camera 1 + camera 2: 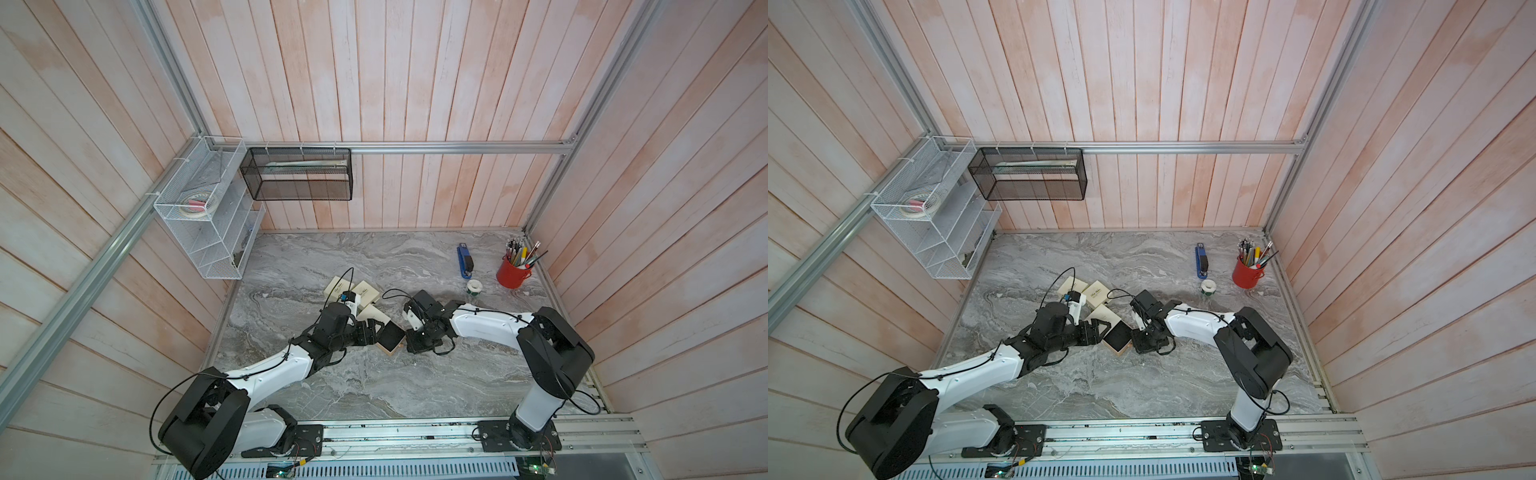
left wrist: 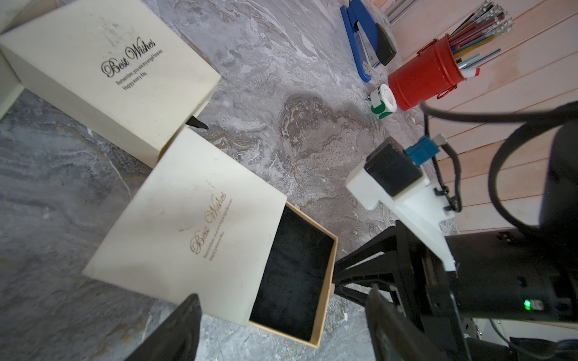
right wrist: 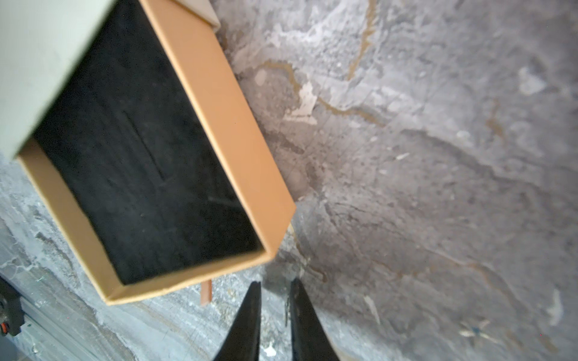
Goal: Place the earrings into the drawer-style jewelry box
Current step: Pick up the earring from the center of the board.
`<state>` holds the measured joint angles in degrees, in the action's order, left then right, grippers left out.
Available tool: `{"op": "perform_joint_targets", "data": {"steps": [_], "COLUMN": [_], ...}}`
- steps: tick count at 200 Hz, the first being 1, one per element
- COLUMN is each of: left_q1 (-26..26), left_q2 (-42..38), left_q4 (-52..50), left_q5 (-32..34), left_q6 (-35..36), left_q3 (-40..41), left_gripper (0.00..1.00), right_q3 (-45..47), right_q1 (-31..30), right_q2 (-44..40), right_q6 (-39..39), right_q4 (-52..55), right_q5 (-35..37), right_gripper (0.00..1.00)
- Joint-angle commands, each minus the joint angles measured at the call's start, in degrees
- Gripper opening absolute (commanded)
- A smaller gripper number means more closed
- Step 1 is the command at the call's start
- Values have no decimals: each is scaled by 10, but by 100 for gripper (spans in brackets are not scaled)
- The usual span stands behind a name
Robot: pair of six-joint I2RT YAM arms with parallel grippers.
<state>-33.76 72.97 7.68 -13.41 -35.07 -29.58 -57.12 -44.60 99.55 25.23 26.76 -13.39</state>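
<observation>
Drawer-style jewelry box (image 2: 187, 225): cream sleeve, gold "Best Wishes" lettering, lying flat on the marble tabletop (image 3: 438, 156). Its tan drawer (image 3: 237, 131) sticks well out of the sleeve, with the black velvet lining facing up.

Left gripper (image 2: 283, 293): fingers spread wide, at the near edge of the box where the drawer leaves the sleeve. The finger on the drawer side is clear of the box. Can't tell if the one on the sleeve side touches it.

Right gripper (image 3: 275, 281): just beside the box's drawer front, near the tan pull tab (image 3: 206, 292), tips low over the tabletop. The fingers are nearly pressed together with a thin gap between them. Can't tell if anything is pinched.

Earrings: too small to pick out in any view, so I can't place them.

A second cream box (image 2: 103, 72) with black lettering sits at the jewelry box's closed end, touching or just beside it. The blue stapler (image 2: 366, 40), red pen cup (image 2: 425, 84) and green-and-white sticker roll (image 2: 383, 100) are well apart from the jewelry box, beyond the open drawer end.
</observation>
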Motion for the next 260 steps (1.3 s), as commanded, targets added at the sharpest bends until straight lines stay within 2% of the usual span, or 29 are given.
{"op": "perform_joint_targets", "data": {"steps": [1,35,201,260], "left_q1": [4,3,4,4], "left_q2": [6,6,11,16], "left_q4": [-2,4,10,10], "left_q5": [1,0,-4,-6], "left_q6": [11,8,10,11], "left_q3": [-13,-11,-9,-9], "left_gripper": [83,83,83,83], "right_q3": [-1,-2,10,2], "right_q1": [-4,-4,-10,-10], "right_q2": [14,9,-11,-9], "right_q6": [-2,1,9,9], "right_q4": [18,37,46,44], "right_q5": [9,34,29,27], "right_gripper": [19,19,19,15]}}
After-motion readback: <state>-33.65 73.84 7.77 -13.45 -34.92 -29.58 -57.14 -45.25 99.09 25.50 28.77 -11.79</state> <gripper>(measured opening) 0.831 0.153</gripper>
